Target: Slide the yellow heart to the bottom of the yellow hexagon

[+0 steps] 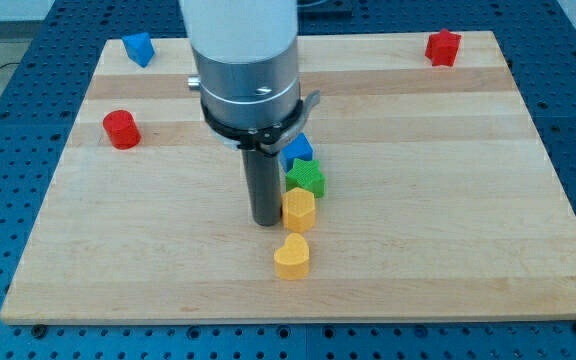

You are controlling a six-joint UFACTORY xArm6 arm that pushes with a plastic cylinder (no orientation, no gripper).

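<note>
The yellow heart (292, 257) lies on the wooden board (418, 200) near the view's bottom centre. The yellow hexagon (299, 210) stands just above it, a small gap apart. My tip (265, 221) rests on the board right beside the hexagon's left side and up-left of the heart, not touching the heart. The arm's white and grey body (245, 60) hides the board behind it.
A green star (306, 180) sits just above the hexagon, and a blue block (299, 150) above that, partly hidden by the arm. A red cylinder (121, 129) is at the left, a blue block (139, 48) at top left, a red star (443, 47) at top right.
</note>
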